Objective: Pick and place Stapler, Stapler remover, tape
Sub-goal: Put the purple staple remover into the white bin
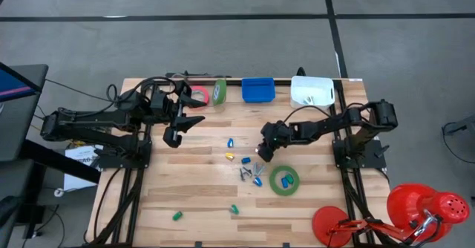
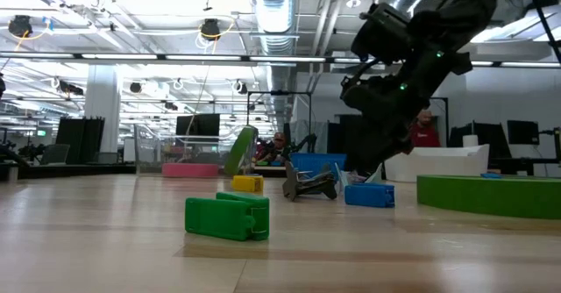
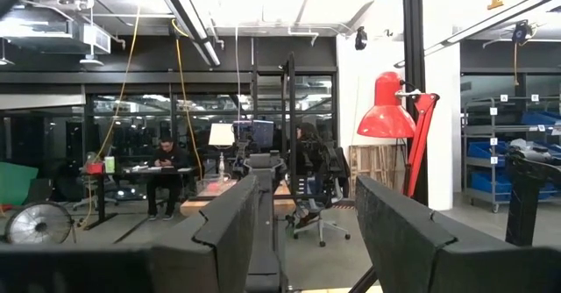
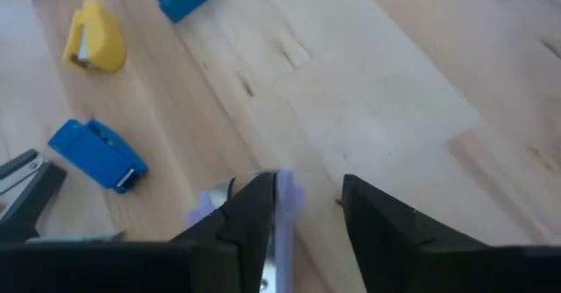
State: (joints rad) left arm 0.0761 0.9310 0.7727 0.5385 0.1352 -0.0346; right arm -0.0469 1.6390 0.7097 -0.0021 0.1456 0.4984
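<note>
The right gripper [image 1: 262, 152] is low over the table, toward the near side from the blue bin [image 1: 257, 90], at the edge of a scatter of small staplers and grey removers [image 1: 249, 174]. The flat green roll [image 1: 284, 180] lies just past that scatter, farther from the bin. From above, the fingers are too small to read. The right wrist view settles it: the jaws stand apart with bare wood between them and a pale lilac piece [image 4: 287, 195] lies against one finger, not clamped. That view also shows a yellow stapler [image 4: 95, 39] and two blue ones nearby. The red roll [image 1: 199, 96] and the upright green roll [image 1: 220, 92] sit just beside the bin, on the side away from the white bin [image 1: 312, 90]. The left gripper [image 1: 176, 129] hangs next to the red roll; its wrist view shows only the room beyond, with the jaws apart and nothing between them. The low view adds what the top one hides — a green stapler [image 2: 226, 217] lies nearest the camera, and the upright roll leans.
</note>
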